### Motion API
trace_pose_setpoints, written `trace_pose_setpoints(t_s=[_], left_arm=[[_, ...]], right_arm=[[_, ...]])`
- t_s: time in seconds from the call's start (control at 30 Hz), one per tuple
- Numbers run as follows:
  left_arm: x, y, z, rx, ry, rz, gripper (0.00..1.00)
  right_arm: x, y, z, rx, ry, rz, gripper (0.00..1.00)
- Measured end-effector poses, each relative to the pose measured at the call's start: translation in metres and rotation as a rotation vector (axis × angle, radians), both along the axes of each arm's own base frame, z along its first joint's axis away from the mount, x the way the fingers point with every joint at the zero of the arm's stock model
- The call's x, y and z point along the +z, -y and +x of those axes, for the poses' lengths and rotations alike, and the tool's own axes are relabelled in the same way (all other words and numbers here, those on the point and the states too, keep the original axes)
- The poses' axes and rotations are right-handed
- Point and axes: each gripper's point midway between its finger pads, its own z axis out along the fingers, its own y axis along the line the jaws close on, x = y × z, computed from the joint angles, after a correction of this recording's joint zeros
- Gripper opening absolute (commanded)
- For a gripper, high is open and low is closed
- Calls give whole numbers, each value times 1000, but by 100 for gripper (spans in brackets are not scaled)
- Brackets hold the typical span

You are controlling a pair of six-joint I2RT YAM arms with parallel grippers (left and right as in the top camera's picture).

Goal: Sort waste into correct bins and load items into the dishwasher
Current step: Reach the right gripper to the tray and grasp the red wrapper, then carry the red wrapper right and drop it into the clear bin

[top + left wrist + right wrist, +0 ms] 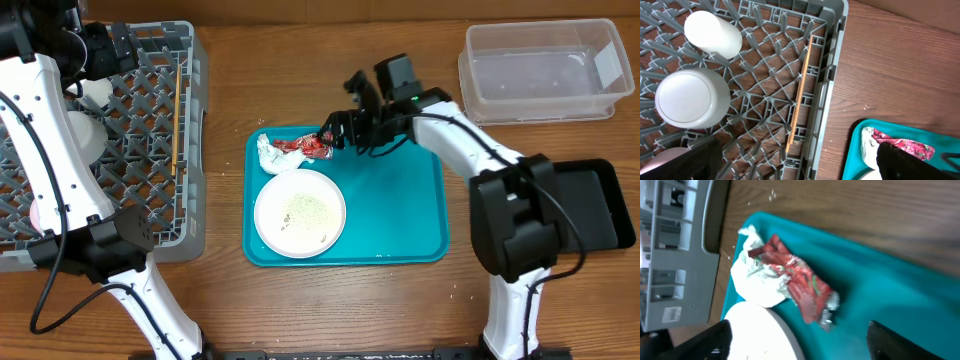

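The red wrapper (305, 146) and the crumpled tissue (270, 153) lie at the back left of the teal tray, beside a white plate (300, 212) with rice grains (305, 207) on it. My right gripper (338, 132) is open and empty, just right of the wrapper (800, 282), low over the tray. My left gripper (100, 50) is open and empty above the grey dish rack (150, 130). In the rack are a white cup (712, 34), an upturned white bowl (692, 97) and a wooden chopstick (801, 90) along its right side.
The clear tub (540, 70) stands at the back right. The black tray (590, 205) lies at the right, partly under the right arm's elbow. The teal tray (400, 220) sits mid-table. Crumbs dot the wood between rack and tray.
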Motion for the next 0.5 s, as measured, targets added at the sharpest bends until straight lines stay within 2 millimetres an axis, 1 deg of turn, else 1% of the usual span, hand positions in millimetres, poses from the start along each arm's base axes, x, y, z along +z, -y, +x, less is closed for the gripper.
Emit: trace_pose_setpoints(t_s=[0.13,0.23,0.33,0.43,0.5], left_arm=[[0,0,0,0,0,0,100],[0,0,0,0,0,0,100],[0,0,0,0,0,0,100],[0,0,0,0,0,0,100],[0,0,0,0,0,0,99]], right_arm=[[-11,-16,-10,30,-25,-1,77],[-13,-26,-13,44,-14,-3,76],[-14,-30,-9,36,7,-6,73],[-17,-27,-5,8,9,-33,73],[-20,-24,-3,-9,10,-51,77]])
